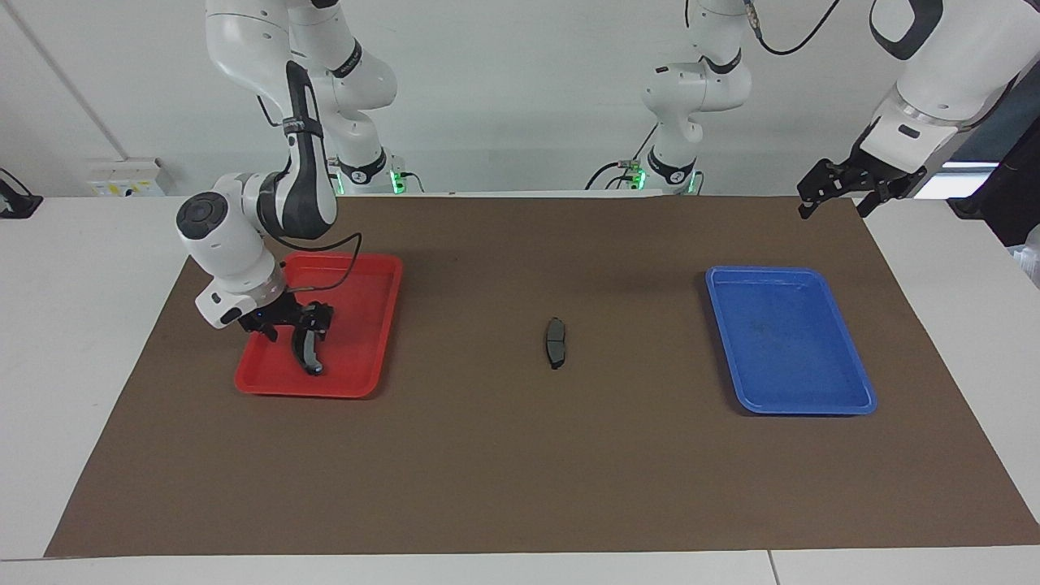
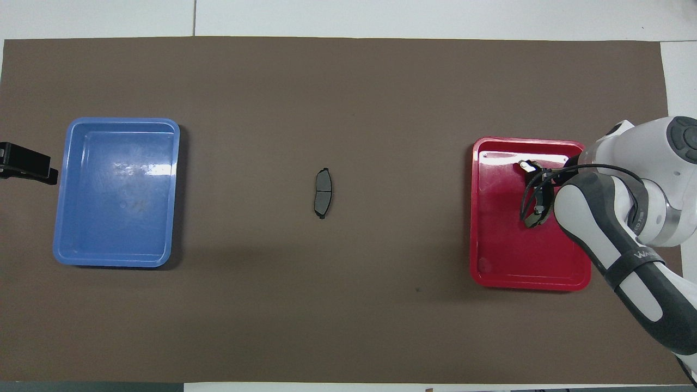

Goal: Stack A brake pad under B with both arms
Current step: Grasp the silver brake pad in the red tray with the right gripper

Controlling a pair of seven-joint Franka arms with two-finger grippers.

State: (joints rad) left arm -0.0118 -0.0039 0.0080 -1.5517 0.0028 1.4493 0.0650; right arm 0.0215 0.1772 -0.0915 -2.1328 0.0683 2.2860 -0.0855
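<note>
The right gripper [image 1: 302, 323] has its jaws open over B [image 1: 309, 351], the black crescent-shaped shoe, inside the red tray [image 1: 378, 325]. B is not held by the jaws; whether its lower tip touches the tray floor cannot be told. In the overhead view the right gripper [image 2: 536, 188] and B [image 2: 536, 218] show near the middle of the red tray [image 2: 501, 267], partly covered by the arm's forearm. That arm comes from its base and folds down steeply, its wrist bent low over the tray's edge at the right arm's end of the counter [image 1: 487, 455].

The left gripper [image 1: 837, 188] hangs in the air over the corner of the brown mat at the left arm's end, its jaws spread apart and holding nothing; this arm waits. In the overhead view only the tip of the left gripper [image 2: 27, 163] shows, beside the blue tray [image 2: 117, 124].

The A brake pad [image 1: 555, 342] lies flat on the brown mat at the counter's middle, well apart from both trays, and nothing touches it. From above, the A brake pad [image 2: 323, 193] shows its thin groove across the middle. The blue tray [image 1: 845, 402] sits toward the left arm's end.
</note>
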